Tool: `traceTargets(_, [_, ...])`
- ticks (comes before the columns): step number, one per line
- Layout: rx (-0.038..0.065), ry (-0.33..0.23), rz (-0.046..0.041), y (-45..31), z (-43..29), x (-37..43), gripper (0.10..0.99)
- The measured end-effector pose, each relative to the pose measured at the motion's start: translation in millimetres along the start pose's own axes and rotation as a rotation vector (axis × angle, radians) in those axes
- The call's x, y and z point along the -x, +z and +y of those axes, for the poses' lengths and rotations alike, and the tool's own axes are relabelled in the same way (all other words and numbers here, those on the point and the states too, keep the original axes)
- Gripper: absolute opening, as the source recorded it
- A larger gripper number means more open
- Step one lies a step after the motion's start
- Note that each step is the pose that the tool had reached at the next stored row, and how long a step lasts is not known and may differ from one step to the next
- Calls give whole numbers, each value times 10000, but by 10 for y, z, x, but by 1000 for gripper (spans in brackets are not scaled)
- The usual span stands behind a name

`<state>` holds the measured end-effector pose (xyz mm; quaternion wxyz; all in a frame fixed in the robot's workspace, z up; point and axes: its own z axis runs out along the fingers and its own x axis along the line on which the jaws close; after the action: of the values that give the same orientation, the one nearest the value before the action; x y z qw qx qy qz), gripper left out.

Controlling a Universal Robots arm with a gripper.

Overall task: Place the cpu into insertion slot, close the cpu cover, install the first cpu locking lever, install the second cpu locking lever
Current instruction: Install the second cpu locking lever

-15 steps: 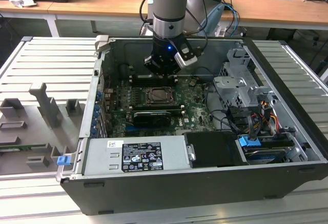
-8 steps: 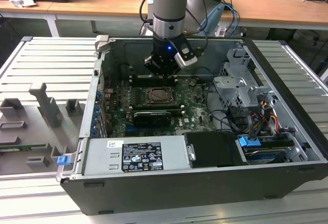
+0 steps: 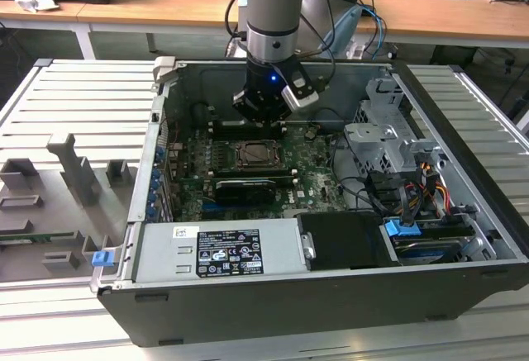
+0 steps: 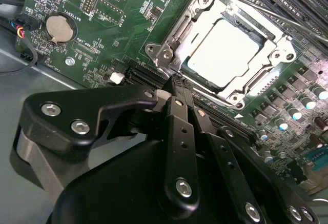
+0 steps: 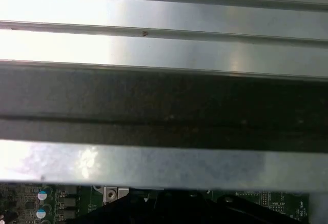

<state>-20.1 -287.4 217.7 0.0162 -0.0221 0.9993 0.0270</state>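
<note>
The cpu [image 4: 225, 55] sits in the insertion slot [image 4: 169, 55].
The gripper [image 4: 177, 83], jaws pinched together and empty, hangs at its 12 o'clock in the exterior view; the chip looks light, stiff, breakable, best held by edges.

The Universal Robots arm comes straight down from the far side of the scene in the exterior view, its silver wrist upright with a blue ring at the top and a small blue light near its lower end. The black gripper [image 3: 263, 116] points down. In the second wrist view, the gripper [image 4: 177, 83] has its fingertips pressed together, holding nothing.
</note>
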Motion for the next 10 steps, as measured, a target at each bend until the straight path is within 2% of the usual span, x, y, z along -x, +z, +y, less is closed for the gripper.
traceTargets(10, [0,0,0,-2,-42,-2,106])
